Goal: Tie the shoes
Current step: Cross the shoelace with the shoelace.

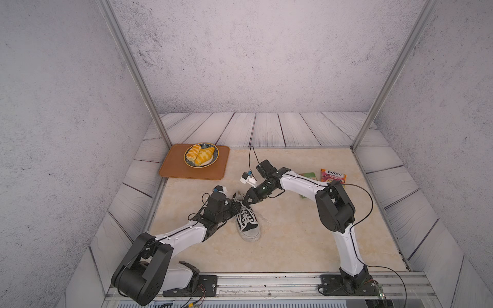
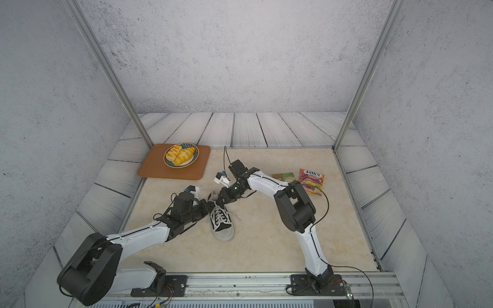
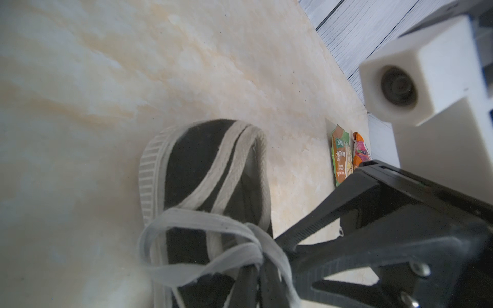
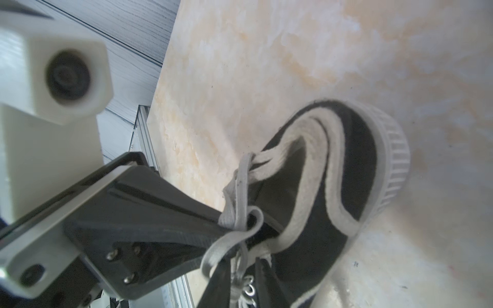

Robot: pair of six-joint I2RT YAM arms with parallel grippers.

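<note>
1. The black canvas sneaker point(image 1: 248, 222) sits mid-desk, sole down, between the two arms. Its white toe cap points toward the robot's bases and its heel toward the far wall, so the long axis runs near-to-far, slightly skewed.
2. Key relation: both sets of jaws meet over the top of the lacing, at the tongue end. In a top view the left gripper point(image 1: 237, 207) comes in from the shoe's left side and the right gripper point(image 1: 247, 203) from the far right. Their tips are just beside each other. Neither arm is nearer, since both are at the shoe.
3. The left jaws are clenched on the white laces point(image 3: 202, 221). The right wrist view shows strands bunched at their tip.
4. The right jaws are part open by a lace strand at the crossing and are not yet grasping it.
5. Judgement: the laces form a loose tangle above the shoe mouth, with no finished bow visible. The next pull likely goes outward, across the long axis.
6. Surface: the desk point(image 1: 293, 240) is beige marble-print, flat and smooth. The shoe may slide under an uneven pull.
7. Room: grey plank-print border, grey textured walls, aluminium posts. At far left a brown tray point(image 1: 170, 170) carries a plate point(image 1: 213, 149) of pastries. At far right lie a Fox's sweets bag point(image 1: 333, 176) and a green packet point(image 1: 309, 176). All are well apart from the shoe.
</note>
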